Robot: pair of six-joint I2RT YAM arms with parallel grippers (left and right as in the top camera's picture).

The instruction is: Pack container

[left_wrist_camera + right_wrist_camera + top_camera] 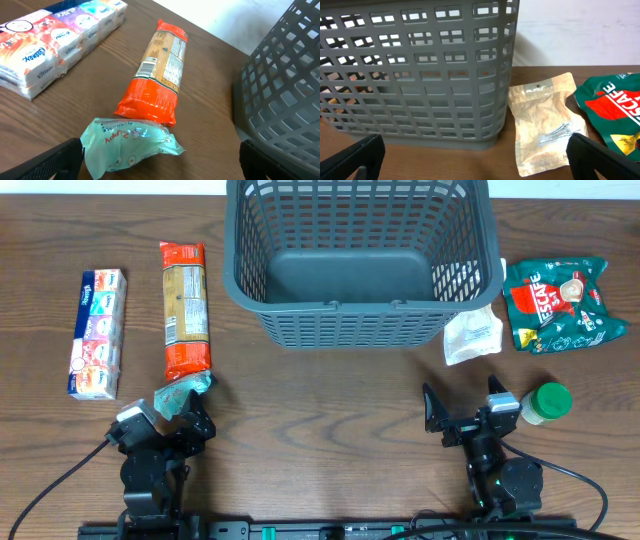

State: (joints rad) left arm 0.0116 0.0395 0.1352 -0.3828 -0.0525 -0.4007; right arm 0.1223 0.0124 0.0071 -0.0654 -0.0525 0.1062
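**At the far edge of the counter, an empty basket and plenty of ways to miss it**

Nothing is packed yet. The container (350,328) sits at the back of the counter, its solid base bare, with goods scattered on both sides of it.

Both arms hover at the near edge. The left end effector (165,420) is spread wide and holds nothing, as is the right end effector (462,415).

The nearest trouble, to my eye, is on the left. A mint-green packet (132,145) lies right in front of the spread fingers, its far end touching the orange packet (157,75). A careless pinch could drag both, or the thin wrapper could slide out on the lift.

On the right, a green-lidded jar (546,402) sits just beside the arm, so a sideways swing might knock it rolling.

The beige pouch (545,122) lies flat against the basket's corner. Fingers coming down there may scrape the counter or nudge the lattice wall. The basket looks light and tall-sided, so a low carry could catch the rim and shove it.

The green coffee bag (560,305) and the tissue pack (98,333) are farther out, where a stretched grasp would be less sure.
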